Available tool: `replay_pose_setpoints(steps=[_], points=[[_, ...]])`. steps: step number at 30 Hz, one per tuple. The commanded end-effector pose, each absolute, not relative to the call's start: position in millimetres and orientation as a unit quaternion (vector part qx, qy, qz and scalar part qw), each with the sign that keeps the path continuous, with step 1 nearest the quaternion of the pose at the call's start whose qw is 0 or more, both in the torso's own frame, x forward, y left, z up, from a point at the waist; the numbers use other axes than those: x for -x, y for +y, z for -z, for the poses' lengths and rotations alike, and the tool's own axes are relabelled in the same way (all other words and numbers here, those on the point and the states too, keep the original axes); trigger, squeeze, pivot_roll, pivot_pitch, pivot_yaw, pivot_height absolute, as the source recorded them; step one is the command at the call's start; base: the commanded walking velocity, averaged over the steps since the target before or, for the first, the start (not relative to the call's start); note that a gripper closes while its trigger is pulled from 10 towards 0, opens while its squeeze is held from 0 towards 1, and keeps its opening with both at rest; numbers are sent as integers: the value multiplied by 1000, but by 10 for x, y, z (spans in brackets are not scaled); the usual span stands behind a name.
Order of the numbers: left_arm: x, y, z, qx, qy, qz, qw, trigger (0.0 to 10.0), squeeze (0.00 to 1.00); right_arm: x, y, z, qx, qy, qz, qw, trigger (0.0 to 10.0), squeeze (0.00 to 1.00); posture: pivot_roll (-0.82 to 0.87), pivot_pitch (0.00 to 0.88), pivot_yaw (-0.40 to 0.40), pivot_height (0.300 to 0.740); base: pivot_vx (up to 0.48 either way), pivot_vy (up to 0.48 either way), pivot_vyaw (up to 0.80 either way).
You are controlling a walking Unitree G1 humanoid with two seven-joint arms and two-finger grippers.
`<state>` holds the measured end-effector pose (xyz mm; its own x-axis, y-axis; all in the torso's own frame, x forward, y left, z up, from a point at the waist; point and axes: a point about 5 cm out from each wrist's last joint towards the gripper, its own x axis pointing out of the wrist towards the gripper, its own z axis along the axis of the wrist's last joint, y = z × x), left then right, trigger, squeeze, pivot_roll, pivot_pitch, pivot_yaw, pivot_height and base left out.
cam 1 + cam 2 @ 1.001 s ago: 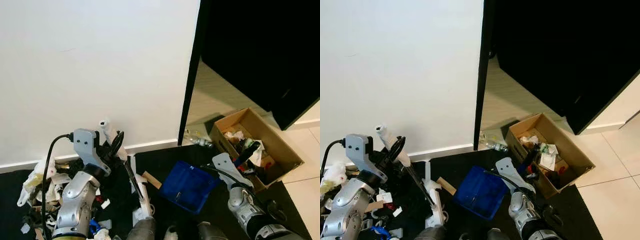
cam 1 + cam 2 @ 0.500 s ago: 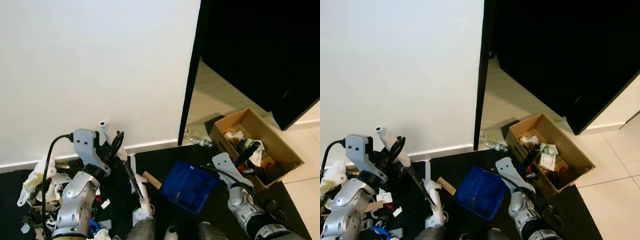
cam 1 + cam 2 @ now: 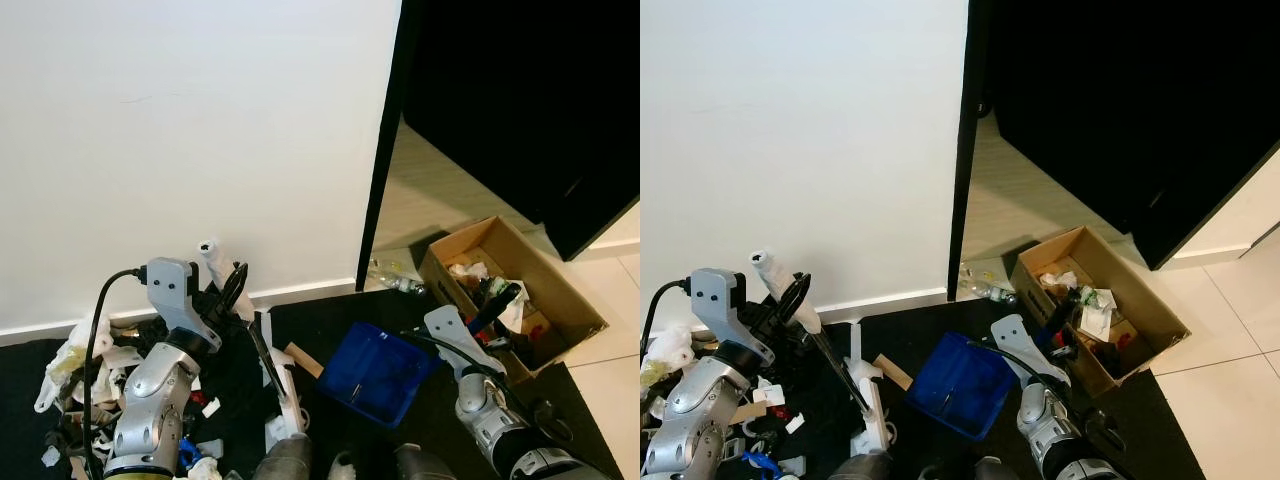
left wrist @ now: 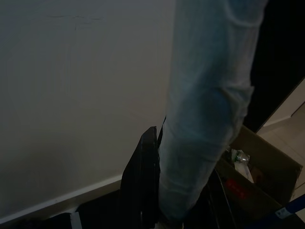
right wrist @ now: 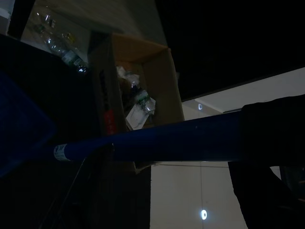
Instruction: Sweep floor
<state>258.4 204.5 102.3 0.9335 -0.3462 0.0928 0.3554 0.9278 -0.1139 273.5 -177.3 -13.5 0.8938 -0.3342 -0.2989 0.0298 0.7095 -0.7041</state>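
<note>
My left gripper [image 3: 232, 287] is shut on the white handle [image 3: 210, 256] of a broom. Its dark shaft slants down to a white head [image 3: 284, 398] on the black mat. In the left wrist view the pale handle [image 4: 205, 114] runs beside a black finger [image 4: 143, 186]. My right gripper [image 3: 499, 302] is shut on the blue handle [image 5: 157, 142] of a blue dustpan [image 3: 378, 372], which rests on the mat just right of the broom head. Scraps of litter [image 3: 85, 365] are piled on the mat at the left, around my left arm.
An open cardboard box [image 3: 575, 305] holding trash stands at the right, close to my right gripper. A clear plastic bottle [image 3: 392, 278] lies by the dark door frame [image 3: 380, 170]. A white wall [image 3: 190, 130] is straight ahead, and pale tiles [image 3: 615, 375] lie right of the mat.
</note>
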Motion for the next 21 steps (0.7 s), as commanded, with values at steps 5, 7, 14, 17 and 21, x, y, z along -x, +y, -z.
replay_pose_setpoints(steps=[5, 7, 14, 17, 21], points=[[-2569, 2004, -1018, 72, -43, 180, 980, 10000, 0, -2673, -1805, 194, 370, 224, 101, 896, 10000, 0, 222, 138, -13, 740, 0, 0, 0], [-2569, 2004, -1017, 72, -43, 180, 980, 10000, 8, -2673, -1806, 194, 370, 224, 101, 896, 10000, 0, 218, 138, -12, 740, 0, 0, 0], [-2577, 1997, -1018, 73, -43, 182, 980, 10000, 4, -2673, -1811, 192, 370, 224, 102, 896, 10000, 0, 223, 138, -13, 740, 0, 0, 0], [-2583, 2010, -1033, 73, -46, 179, 980, 10000, 4, -2672, -1810, 193, 370, 224, 102, 896, 10000, 0, 224, 139, -13, 740, 0, 0, 0], [-2568, 2020, -1023, 72, -45, 178, 980, 10000, 8, -2672, -1808, 193, 370, 224, 102, 896, 10000, 0, 224, 139, -13, 740, 0, 0, 0]])
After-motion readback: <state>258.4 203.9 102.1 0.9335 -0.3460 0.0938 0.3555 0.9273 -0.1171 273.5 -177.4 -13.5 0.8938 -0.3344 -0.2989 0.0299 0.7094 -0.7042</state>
